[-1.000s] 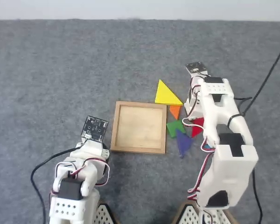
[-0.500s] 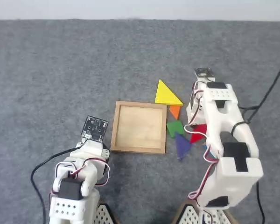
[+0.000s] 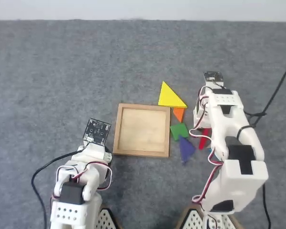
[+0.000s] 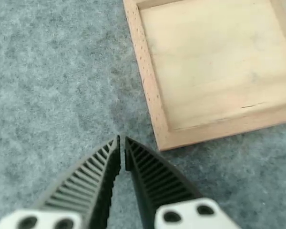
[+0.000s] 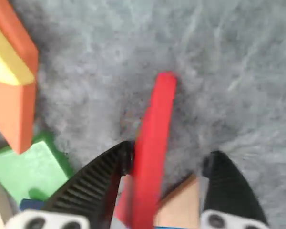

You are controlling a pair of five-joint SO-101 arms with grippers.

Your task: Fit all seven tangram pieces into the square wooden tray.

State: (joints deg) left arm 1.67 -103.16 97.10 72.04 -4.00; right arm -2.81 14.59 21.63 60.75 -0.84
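The square wooden tray (image 3: 120, 130) lies on the grey carpet with nothing in it. To its right lie a yellow triangle (image 3: 170, 96), an orange piece (image 3: 179, 114), a green piece (image 3: 179, 130) and a blue triangle (image 3: 186, 147). A red piece (image 3: 203, 137) shows partly under my right arm (image 3: 224, 109). In the right wrist view the red piece (image 5: 152, 138) stands on edge between the fingers of my right gripper (image 5: 170, 152), which is open; it leans on one finger (image 5: 105, 176). My left gripper (image 4: 121, 140) is shut and holds nothing, just off the tray's corner (image 4: 162, 138).
In the right wrist view a tan wooden piece (image 5: 181, 210) lies under the red one, with the orange piece (image 5: 14, 100) and green piece (image 5: 31, 167) beside it. Open carpet (image 3: 62, 67) spreads behind and left of the tray. My left arm (image 3: 83, 167) stands at the near left.
My right arm has swung to the right and a little nearer, and the red piece now shows less beneath it. The left arm has kept still.
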